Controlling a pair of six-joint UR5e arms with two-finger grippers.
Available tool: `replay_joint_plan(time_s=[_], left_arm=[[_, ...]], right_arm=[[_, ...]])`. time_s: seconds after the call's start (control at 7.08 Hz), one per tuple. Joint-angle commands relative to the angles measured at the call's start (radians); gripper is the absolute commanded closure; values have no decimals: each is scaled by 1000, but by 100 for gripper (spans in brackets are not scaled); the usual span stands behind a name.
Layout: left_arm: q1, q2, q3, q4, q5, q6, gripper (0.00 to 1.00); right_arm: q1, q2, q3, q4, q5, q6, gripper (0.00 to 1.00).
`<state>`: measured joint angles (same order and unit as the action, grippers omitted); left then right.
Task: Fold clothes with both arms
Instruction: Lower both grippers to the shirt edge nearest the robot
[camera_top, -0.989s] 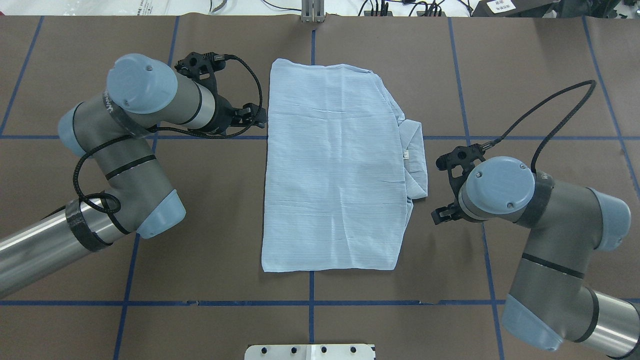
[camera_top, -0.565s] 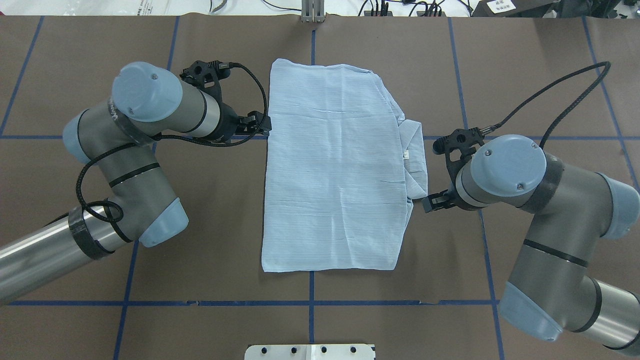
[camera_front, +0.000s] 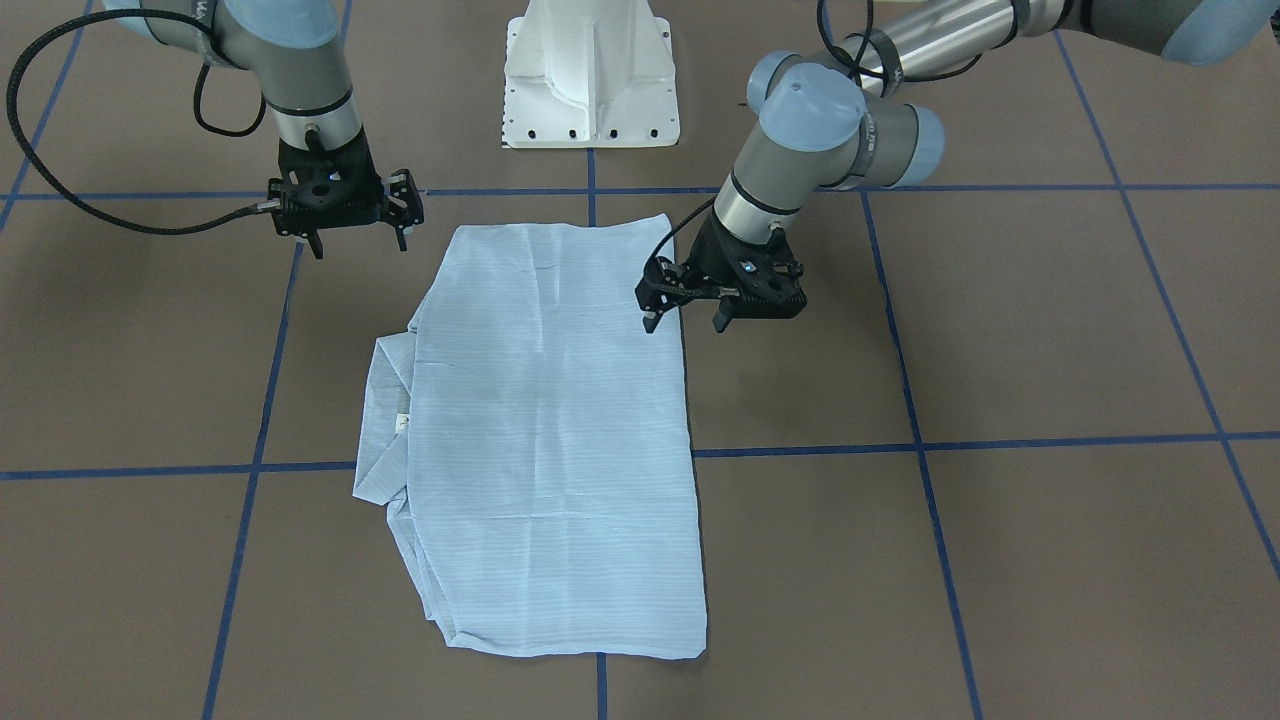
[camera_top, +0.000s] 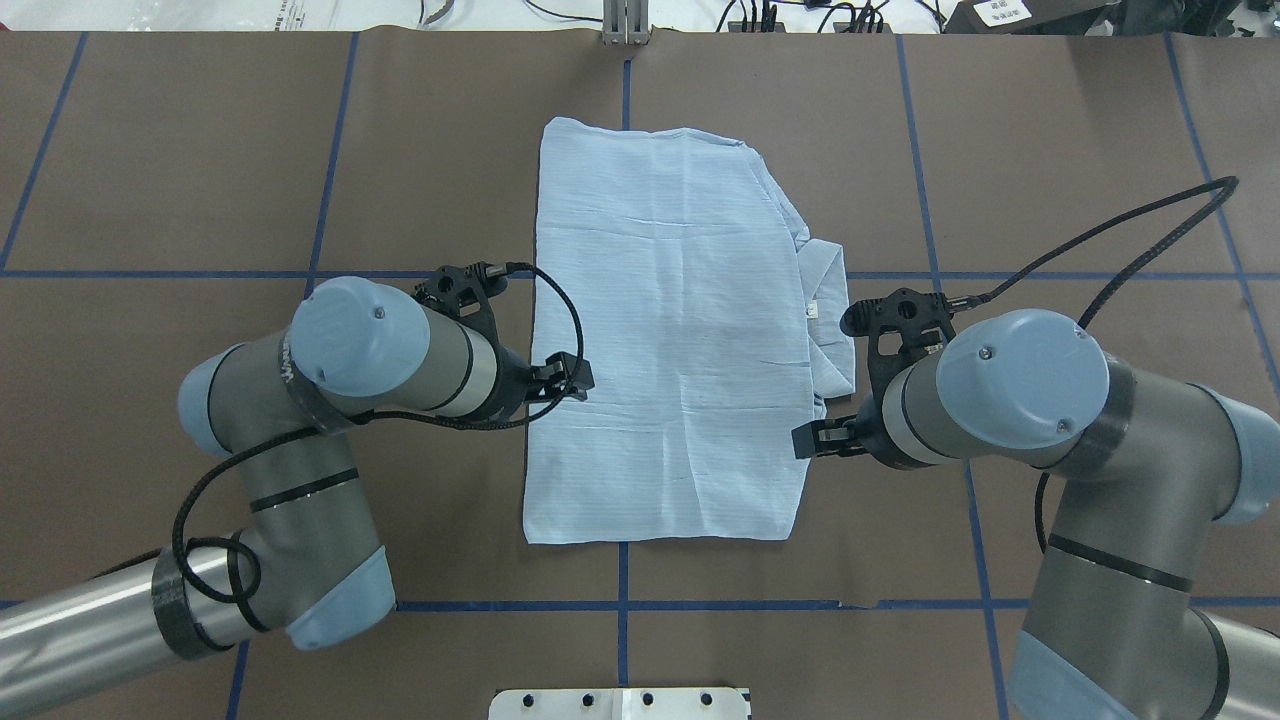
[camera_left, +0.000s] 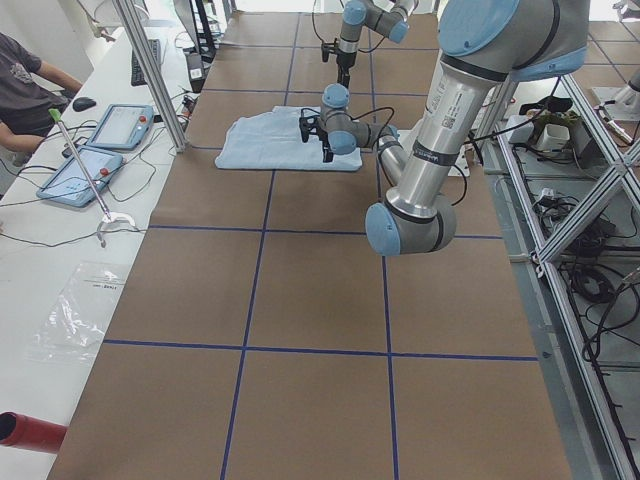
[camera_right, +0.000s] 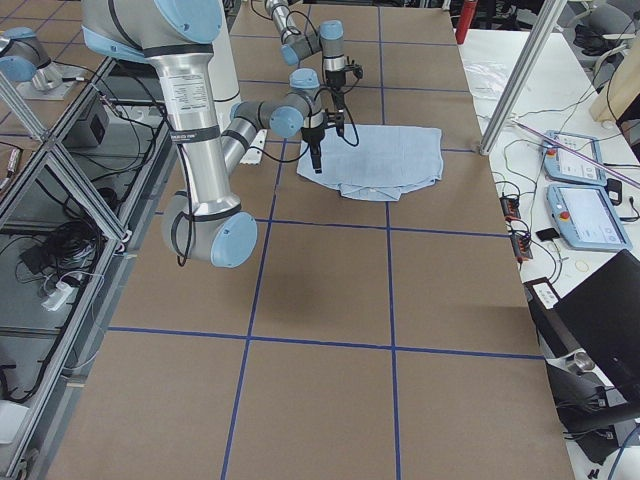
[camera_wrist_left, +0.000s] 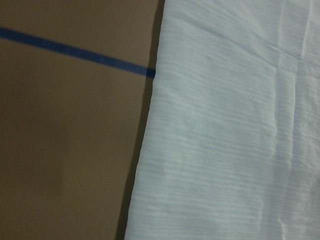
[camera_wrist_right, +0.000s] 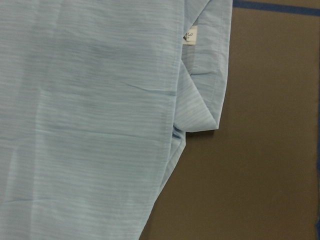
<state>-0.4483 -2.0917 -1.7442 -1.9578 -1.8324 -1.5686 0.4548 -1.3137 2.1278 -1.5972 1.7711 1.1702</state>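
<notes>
The shirt (camera_top: 670, 340) lies flat in the middle of the tabletop (camera_top: 200, 150), folded into a long rectangle. Its long axis runs straight away from the robot, and the collar (camera_top: 830, 320) sticks out on the right long side.

The left fingers (camera_front: 652, 312) are spread wide and hold nothing. They hang astride the left long edge, one over the cloth and one over the brown surface. The right fingers (camera_front: 401, 235) are also spread and hold nothing. They hang by the opposite edge, a little toward the robot from the collar, and they seem higher.

I judge that the left arm is nearer to its grasp. The surface is flat, and brown tabletop borders the shirt on every side.
</notes>
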Motion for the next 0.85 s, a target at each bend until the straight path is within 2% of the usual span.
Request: replay_joint_plan(time_s=[0.0,0.14,0.71], left_arm=[[116,39,-66,56,50,-130,0],[162,41,-63,59,92,-178,0],[163,36,-41,92,96,-182,6]], right_arm=[[-36,-2,4,48,1,92,0],[-36,-1,6,48,2,104,0],[-36,2,4,48,4,104,0]])
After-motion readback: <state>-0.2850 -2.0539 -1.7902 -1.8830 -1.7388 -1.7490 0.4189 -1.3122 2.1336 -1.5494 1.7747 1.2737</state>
